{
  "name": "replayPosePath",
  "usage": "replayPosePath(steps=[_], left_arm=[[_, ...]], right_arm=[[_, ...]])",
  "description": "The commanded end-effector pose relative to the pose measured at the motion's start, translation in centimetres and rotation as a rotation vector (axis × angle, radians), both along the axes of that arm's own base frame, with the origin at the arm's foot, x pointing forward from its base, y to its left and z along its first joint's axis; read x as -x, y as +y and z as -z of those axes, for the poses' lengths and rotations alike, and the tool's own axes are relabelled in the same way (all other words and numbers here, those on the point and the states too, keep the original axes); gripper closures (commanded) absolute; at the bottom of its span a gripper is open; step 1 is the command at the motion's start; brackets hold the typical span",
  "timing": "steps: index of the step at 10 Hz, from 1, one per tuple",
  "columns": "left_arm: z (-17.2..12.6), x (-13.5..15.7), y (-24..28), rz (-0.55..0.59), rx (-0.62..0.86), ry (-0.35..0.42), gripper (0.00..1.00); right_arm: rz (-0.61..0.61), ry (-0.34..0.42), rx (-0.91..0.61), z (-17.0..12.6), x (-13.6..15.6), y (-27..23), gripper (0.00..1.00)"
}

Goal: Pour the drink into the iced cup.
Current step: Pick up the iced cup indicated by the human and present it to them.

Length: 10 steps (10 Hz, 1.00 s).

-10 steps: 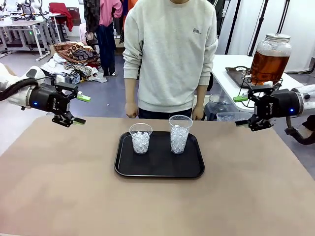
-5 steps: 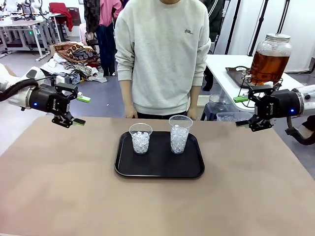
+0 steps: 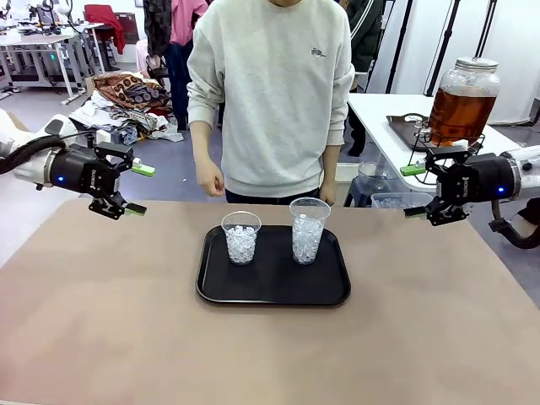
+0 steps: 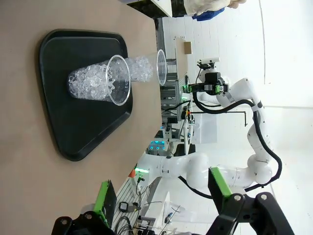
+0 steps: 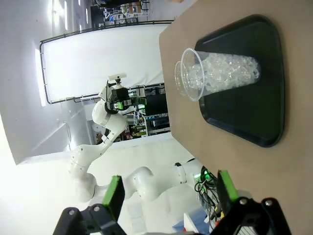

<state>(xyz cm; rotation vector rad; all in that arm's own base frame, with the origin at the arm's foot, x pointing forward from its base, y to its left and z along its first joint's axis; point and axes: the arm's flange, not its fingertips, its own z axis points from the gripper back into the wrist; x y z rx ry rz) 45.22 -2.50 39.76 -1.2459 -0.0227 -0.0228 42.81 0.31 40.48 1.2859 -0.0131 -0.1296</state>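
Bare table seen open on both sides of and in front of the black tray, tray's far half taken up by a short iced cup and a taller iced cup, a narrow gap seen between them, a person's hand held above the far edge behind the short cup

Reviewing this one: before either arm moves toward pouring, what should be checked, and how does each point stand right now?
1. Left gripper open, empty: ok.
2. Right gripper open, empty: ok.
3. Shorter cup and taller cup upright on the tray: ok.
4. Jar of drink on the shared table: not ok; it stands lidded on the side table.
5. Person's hand clear of the cups: ok, raised at the far edge.
6. Which cup to fill: cannot tell; both hold ice.
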Motion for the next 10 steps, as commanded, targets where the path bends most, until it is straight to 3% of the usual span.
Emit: replayPosePath(steps=[1,10], left_arm=[[-0.07,-0.03,0.04,-0.003,0.003,0.008,0.00],[-0.07,-0.03,0.04,-0.003,0.003,0.008,0.00]], right_arm=[[0.002,-0.003,-0.002,-0.06,0.13,0.06,0.00],[0.002,-0.003,-0.002,-0.06,0.13,0.06,0.00]])
